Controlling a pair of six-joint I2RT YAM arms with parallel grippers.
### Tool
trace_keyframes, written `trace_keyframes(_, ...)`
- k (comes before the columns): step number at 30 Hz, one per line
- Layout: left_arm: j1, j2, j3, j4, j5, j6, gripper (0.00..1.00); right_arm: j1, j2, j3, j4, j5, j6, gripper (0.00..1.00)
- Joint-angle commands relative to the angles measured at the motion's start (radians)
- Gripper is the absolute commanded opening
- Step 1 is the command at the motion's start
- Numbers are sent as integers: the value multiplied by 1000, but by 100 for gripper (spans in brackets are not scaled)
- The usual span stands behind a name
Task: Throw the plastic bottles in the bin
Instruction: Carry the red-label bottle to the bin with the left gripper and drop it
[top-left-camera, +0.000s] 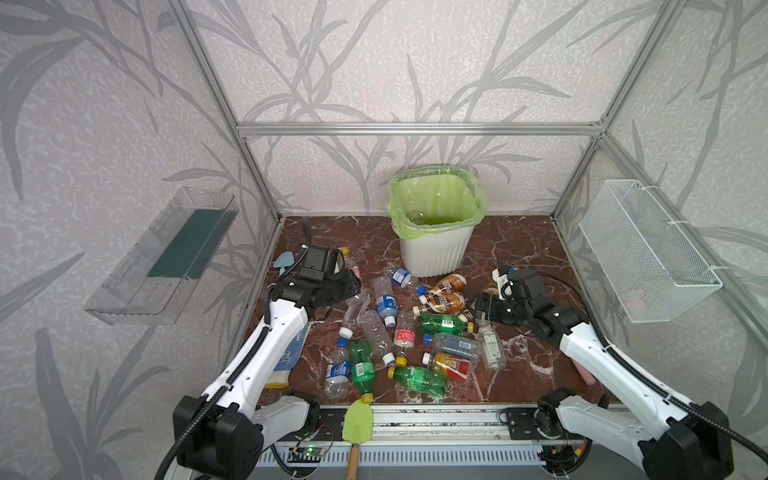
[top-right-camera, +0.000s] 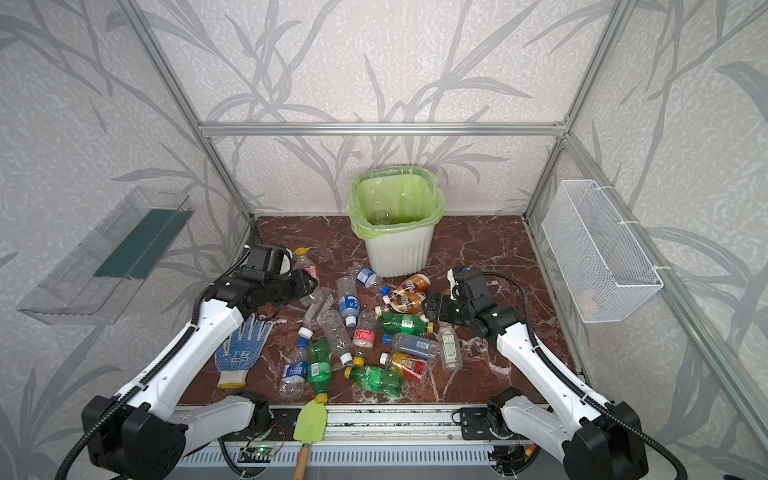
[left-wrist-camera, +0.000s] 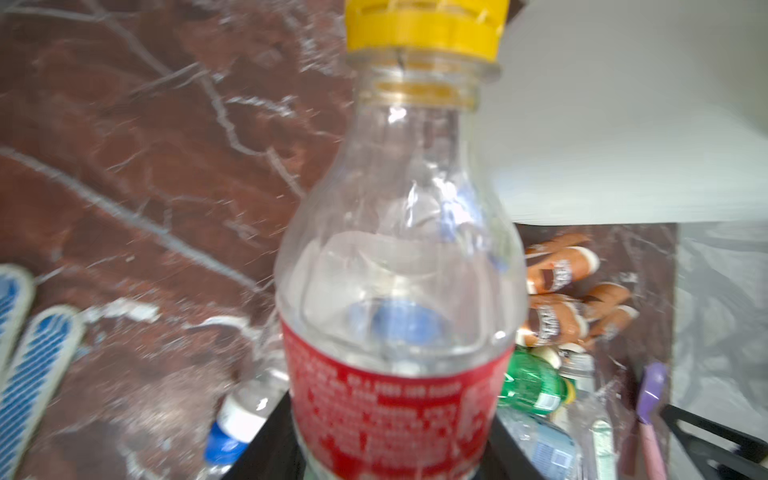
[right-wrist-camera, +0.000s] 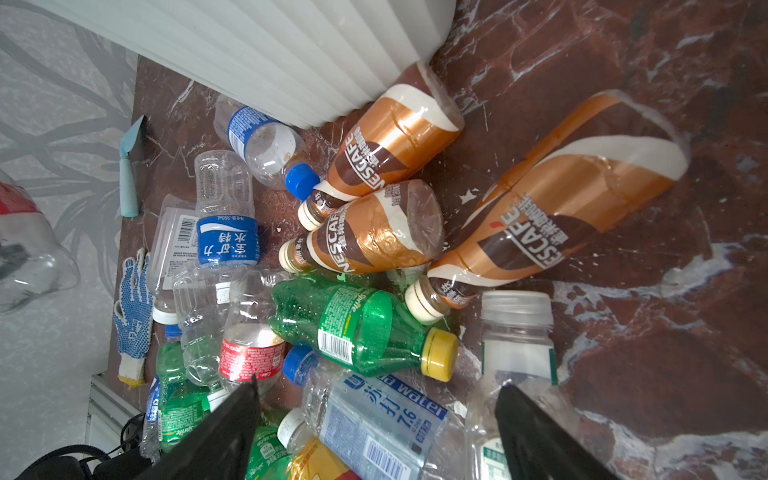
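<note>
Filling the left wrist view, a clear bottle with yellow cap and red label (left-wrist-camera: 399, 291) sits pinched between the left gripper (left-wrist-camera: 395, 457) fingers. Centre frame in a top view, the plastic bottles (top-left-camera: 399, 332) crowd the floor below the bin (top-left-camera: 434, 220) at the back edge. Right gripper (right-wrist-camera: 374, 436) hangs spread over them; bare marble lies at frame right.

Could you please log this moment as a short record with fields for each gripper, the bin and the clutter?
left gripper: closed around a clear bottle with red label and yellow cap
right gripper: open, empty, above the bottle pile
bin: upright at the back, green liner, one clear bottle showing inside
non-task items: blue-dotted glove, green spade
</note>
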Motion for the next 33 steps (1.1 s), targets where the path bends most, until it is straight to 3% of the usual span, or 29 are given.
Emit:
trace_keyframes(1,-63,12,98,184,-10,-38,47,-7,-43,-18,5,18,17,90)
trace_keyframes(4,-108,117,287,274,-45,-22,47,-13,-64,-25,-1,18,19,90)
trace_keyframes(7,-138,313,618,335,-40,8,47,-23,-74,-4,-24,13,19,90)
trace_keyframes(12,-173,817,1566,-103,2,67,67,-38,-105,51,-94,25,4,91)
trace_keyframes(14,-174,960,1865,-232,19,61,72,-54,-113,50,-102,24,5,93)
trace_keyframes(16,-181,1025,2038,-299,13,63,86,-70,-115,43,-93,9,15,95)
trace_keyframes(17,-184,1023,2062,-313,12,71,87,-75,-113,38,-84,5,19,95)
trace_keyframes(20,-206,933,1965,-315,2,123,87,-79,-96,38,-70,-2,16,95)
trace_keyframes(22,-217,828,1777,-247,-2,138,87,-81,-83,42,-69,-4,11,95)
trace_keyframes(27,-222,472,1109,126,-62,124,87,-82,-67,37,-60,-17,11,95)
trace_keyframes(33,-219,245,704,154,-182,125,87,-81,-37,12,-63,-32,14,94)
